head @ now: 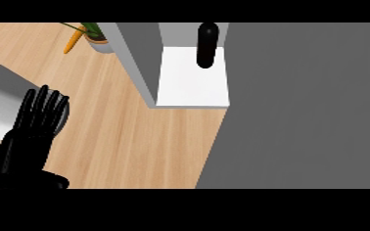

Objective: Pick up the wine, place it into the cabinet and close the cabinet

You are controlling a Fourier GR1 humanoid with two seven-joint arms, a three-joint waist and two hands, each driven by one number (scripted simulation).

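Standing far left on the tabletop (pixel 145 142), a potted plant (pixel 94 36) flanks the cabinet (pixel 141 63). Wine bottle (pixel 207 44) stands inside, well apart from the open left hand (pixel 33 127).

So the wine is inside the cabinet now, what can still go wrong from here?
1. The wine bottle stands on the white shelf of the cabinet; if it sits too near the front, the closing door might bump it and tip it over.
2. Only the left hand shows, open and resting at the left edge. The right hand is out of view, so its contact with the door cannot be checked.
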